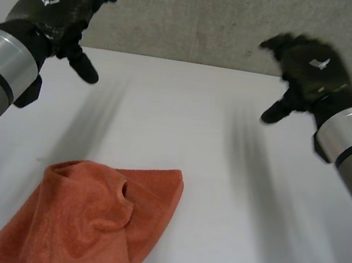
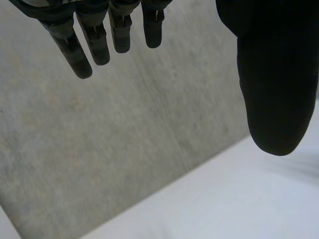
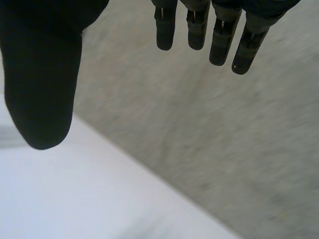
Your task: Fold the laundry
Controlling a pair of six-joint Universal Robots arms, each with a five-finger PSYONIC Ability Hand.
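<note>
Cloth (image 1: pixel 89 225) crumpled on table (image 1: pixel 218 199), L hand (image 1: pixel 55 7) & R hand (image 1: pixel 311 70) clear (fingers (image 2: pixel 97 45) straight)

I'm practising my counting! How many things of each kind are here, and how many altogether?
orange cloth: 1
black hands: 2, the left hand and the right hand
white table: 1
Total: 4

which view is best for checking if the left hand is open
Left wrist view: the left hand has straight fingers, thumb apart, holding nothing. The head view gives its back, raised over the table's far side. The right wrist view looks along the right hand.
</note>
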